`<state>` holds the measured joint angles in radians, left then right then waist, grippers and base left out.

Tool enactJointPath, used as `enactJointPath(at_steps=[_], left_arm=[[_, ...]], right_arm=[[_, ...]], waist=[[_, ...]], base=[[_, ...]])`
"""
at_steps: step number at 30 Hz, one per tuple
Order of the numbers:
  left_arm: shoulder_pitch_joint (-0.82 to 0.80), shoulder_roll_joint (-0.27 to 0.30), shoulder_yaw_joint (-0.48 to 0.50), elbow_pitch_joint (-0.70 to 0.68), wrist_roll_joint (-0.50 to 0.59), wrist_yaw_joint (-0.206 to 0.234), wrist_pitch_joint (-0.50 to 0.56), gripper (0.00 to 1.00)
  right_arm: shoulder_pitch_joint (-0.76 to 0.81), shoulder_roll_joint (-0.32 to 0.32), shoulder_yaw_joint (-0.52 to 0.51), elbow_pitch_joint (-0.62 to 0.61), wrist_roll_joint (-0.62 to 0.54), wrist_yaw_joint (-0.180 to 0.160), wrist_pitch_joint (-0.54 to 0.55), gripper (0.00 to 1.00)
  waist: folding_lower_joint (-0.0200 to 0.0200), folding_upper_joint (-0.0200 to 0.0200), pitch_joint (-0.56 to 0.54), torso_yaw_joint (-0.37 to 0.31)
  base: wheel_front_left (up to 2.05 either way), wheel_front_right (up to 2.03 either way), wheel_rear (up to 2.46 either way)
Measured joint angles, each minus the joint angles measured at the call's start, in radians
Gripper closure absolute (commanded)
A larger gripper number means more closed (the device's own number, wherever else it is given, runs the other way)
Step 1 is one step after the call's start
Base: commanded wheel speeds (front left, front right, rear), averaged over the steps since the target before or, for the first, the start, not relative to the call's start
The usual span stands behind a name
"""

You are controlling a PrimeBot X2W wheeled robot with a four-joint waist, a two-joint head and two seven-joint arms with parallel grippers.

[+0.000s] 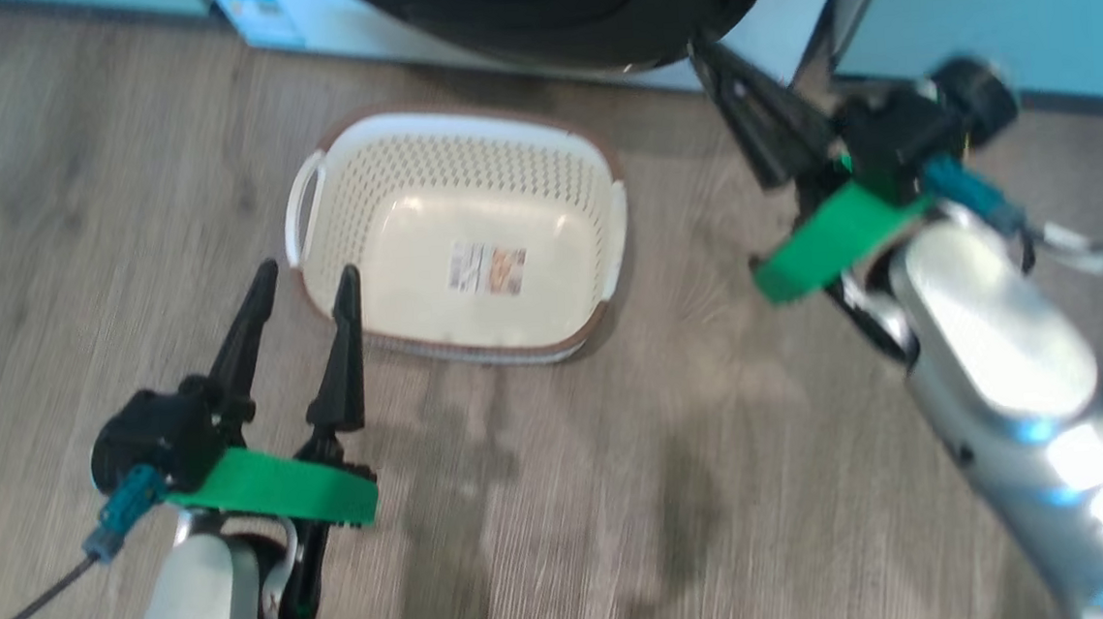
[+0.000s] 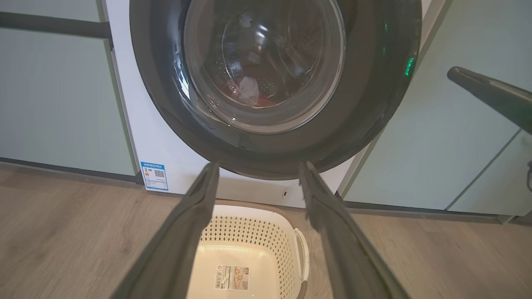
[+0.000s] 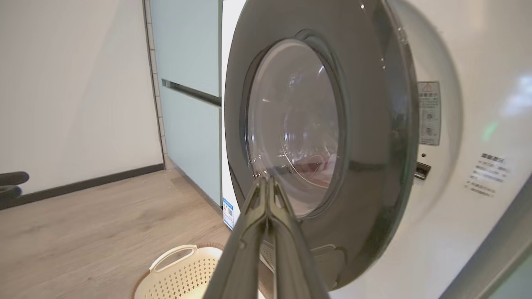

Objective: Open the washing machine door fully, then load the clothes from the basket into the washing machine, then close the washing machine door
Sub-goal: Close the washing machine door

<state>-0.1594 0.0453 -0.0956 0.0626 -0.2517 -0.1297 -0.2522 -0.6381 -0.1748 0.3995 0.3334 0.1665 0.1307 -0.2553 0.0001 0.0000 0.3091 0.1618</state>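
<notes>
Closing washing machine door (image 3: 374, 124), ajar on right. Press pinched-together, empty right gripper (image 3: 268, 180) on black rim near latch side; hold wide-spread left gripper (image 1: 306, 268) back by basket (image 1: 461, 122).

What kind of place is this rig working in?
Likely a home laundry nook, or a mock-up of one: a white front-loading washing machine set between pale teal cabinets, with a laundry basket on the wood-look floor before it.

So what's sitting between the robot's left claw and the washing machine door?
The empty white basket, on the floor. The head view shows it just past the left claw, with the door beyond.
</notes>
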Motion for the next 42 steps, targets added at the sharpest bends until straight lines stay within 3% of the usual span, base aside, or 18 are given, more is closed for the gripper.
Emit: enactJointPath(at_steps=[6, 12, 22, 35, 42], left_arm=[[-0.047, -0.004, -0.011, -0.004, -0.015, 0.0, 0.0, 0.0], [-0.068, -0.005, -0.028, 0.0, -0.02, 0.0, 0.0, 0.0], [-0.094, -0.007, -0.034, -0.001, -0.02, 0.0, 0.0, 0.0], [-0.129, -0.009, -0.063, -0.001, -0.05, 0.0, 0.0, 0.0], [-0.142, -0.009, -0.064, 0.012, -0.067, 0.0, 0.0, 0.0]], right_arm=[[-0.229, -0.052, 0.062, 0.137, 0.003, 0.0, 0.001, 1.0], [-0.367, -0.058, -0.036, 0.325, -0.036, 0.0, 0.024, 1.0], [-0.474, -0.034, -0.167, 0.482, -0.151, 0.001, 0.049, 1.0], [-0.718, -0.044, -0.321, 0.646, -0.299, 0.001, 0.071, 1.0], [-0.745, -0.024, -0.432, 0.696, -0.4, 0.01, 0.053, 1.0]], waist=[[0.0002, 0.0, 0.087, 0.052], [0.0001, 0.0, 0.14, 0.099], [0.0, 0.0, 0.178, 0.116], [0.0, 0.0, 0.246, 0.143], [0.0, 0.0, 0.247, 0.156]], base=[[0.0, 0.0, 0.0], [0.0, 0.0, 0.0], [0.0, 0.0, 0.0], [0.0, 0.0, 0.0], [0.0, 0.0, 0.0]])
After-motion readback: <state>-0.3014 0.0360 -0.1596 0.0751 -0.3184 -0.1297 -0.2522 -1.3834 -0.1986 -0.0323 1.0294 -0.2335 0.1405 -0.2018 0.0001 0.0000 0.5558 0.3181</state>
